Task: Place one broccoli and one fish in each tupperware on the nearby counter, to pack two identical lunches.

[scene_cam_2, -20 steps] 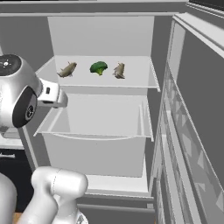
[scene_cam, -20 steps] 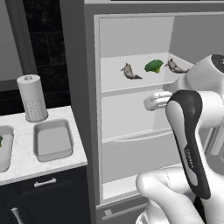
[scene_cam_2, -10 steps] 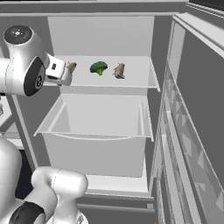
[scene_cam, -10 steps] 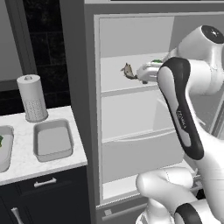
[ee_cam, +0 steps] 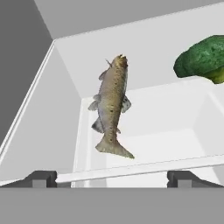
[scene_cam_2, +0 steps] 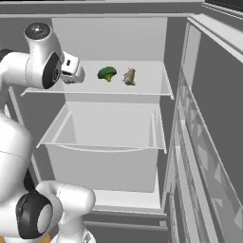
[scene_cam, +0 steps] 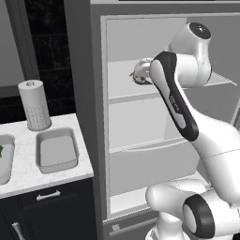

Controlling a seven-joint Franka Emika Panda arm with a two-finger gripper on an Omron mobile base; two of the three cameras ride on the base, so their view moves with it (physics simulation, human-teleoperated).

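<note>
Fingers point(ee_cam: 41, 178) of the gripper point(ee_cam: 112, 178) stand wide apart and empty at the fridge's upper shelf point(scene_cam_2: 147, 85), with a speckled fish point(ee_cam: 110, 107) lying on it ahead of them, centred between the tips and untouched, in the hand view. Broccoli point(ee_cam: 203, 59) is cut off at that view's edge; the right base view shows it whole beside a second fish point(scene_cam_2: 129, 76), while the wrist hides the first. Left base view adds an empty tupperware point(scene_cam: 56, 151) on the counter point(scene_cam: 28, 174), another cropped at the frame edge.

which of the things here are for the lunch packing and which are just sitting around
For the job:
- fish in front of the open gripper
- second fish
- broccoli
- empty tupperware
- counter

Just there:
- paper towel roll
- fridge drawer
</note>
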